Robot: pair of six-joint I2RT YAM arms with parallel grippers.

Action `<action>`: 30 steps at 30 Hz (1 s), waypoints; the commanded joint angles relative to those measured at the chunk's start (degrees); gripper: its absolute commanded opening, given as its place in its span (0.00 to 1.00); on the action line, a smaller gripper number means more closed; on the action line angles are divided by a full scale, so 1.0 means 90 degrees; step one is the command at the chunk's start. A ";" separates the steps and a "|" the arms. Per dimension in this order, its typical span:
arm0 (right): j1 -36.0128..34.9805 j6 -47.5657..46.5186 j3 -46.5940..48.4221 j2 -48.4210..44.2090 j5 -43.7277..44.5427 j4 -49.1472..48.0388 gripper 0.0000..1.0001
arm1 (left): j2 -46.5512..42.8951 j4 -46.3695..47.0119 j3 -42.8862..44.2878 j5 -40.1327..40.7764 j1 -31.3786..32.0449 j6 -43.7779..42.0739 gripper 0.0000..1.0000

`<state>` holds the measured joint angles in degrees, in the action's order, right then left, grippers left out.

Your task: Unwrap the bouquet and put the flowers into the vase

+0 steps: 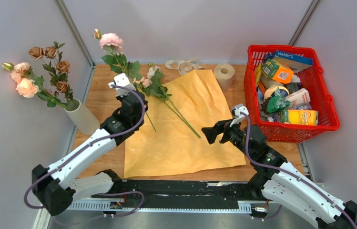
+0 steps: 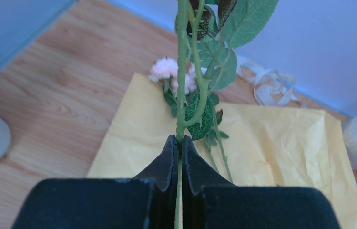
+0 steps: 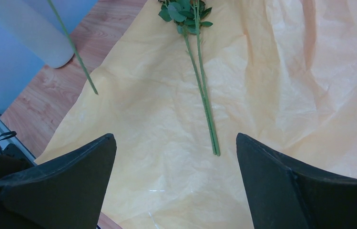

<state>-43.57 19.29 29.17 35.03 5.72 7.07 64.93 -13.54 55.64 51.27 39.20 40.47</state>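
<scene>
Left wrist view, flower stem (image 2: 181, 71) clamped between left jaws; right wrist view, right jaws wide apart over paper (image 3: 286, 95)

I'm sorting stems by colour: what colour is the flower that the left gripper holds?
The flower is pink, seen best in the top view.

Looks like a robotics lab test cell, not a home: walled in by plain grey panels (image 1: 186, 24) with metal corner posts (image 1: 74, 31), fitted with a wooden bench (image 1: 101, 102) and two white-and-black arms (image 1: 86, 152) bolted to a black rail (image 1: 190, 191) at its near edge, and stocked with a red basket (image 1: 331, 114) of packaged goods just right of the right end effector (image 1: 217, 131).
</scene>
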 commanded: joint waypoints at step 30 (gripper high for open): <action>-0.0002 0.0181 -0.0145 0.0288 -0.0039 -0.0463 1.00 | -0.1873 0.4219 -0.0127 -0.1761 -0.4785 -0.6117 0.00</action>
<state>-43.57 21.19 27.94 37.74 5.34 5.32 46.70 20.51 54.22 39.48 -1.10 -12.27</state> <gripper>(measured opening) 0.998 0.016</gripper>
